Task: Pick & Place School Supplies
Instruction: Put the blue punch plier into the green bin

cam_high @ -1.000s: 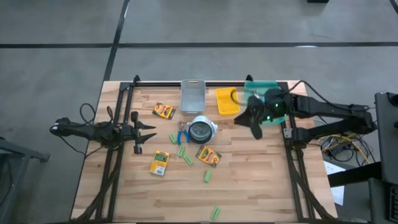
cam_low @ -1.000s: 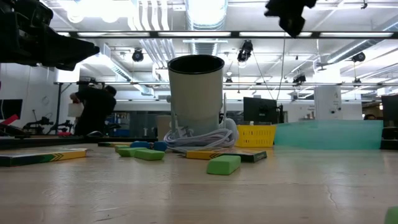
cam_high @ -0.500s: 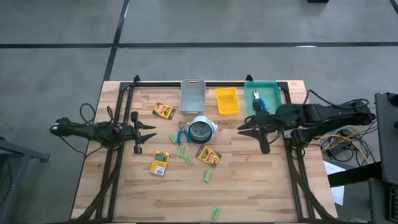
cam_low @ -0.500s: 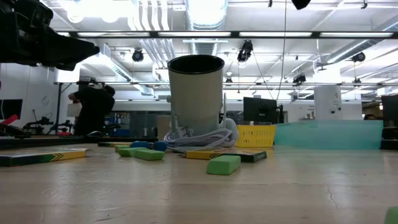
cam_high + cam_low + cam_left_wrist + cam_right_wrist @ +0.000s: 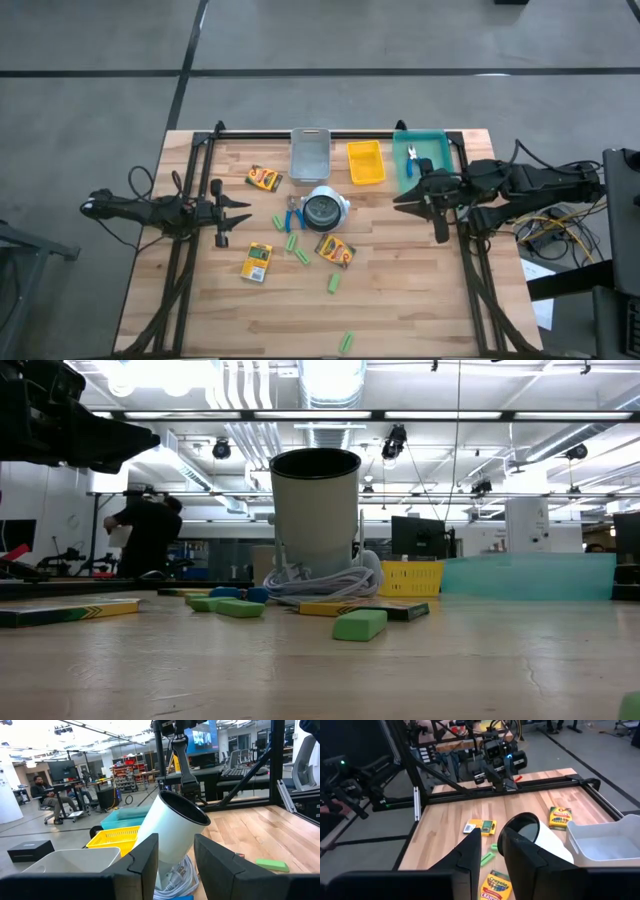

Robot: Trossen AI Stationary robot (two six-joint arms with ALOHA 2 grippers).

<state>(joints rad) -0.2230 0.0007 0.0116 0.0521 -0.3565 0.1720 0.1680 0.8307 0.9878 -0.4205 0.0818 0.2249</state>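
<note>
Right gripper [image 5: 412, 198] at right edge of table [image 5: 400, 300], just in front of teal bin [image 5: 437, 141]; fingers [image 5: 520, 851] parted by a narrow gap, nothing between them, touching nothing. Left gripper [image 5: 240, 208] at left side of table, raised; fingers [image 5: 145, 857] apart with a clear gap, holding nothing.

Along far edge, left to right: grey tray [image 5: 310, 153], contents not made out; yellow basket [image 5: 365, 162], likewise; teal bin with one pair of blue-handled pliers [image 5: 414, 160] inside. White cup [image 5: 324, 208] mid-table on a coil of white cord [image 5: 342, 202].

Second blue-handled pliers [image 5: 292, 214] just left of cup. Crayon boxes on wood: one [image 5: 264, 179] near grey tray, one [image 5: 257, 262] front left, one [image 5: 336, 250] in front of cup. Green sticks scattered: [image 5: 279, 221], [image 5: 291, 242], [image 5: 302, 256], [image 5: 334, 284], [image 5: 346, 342] near front edge.
</note>
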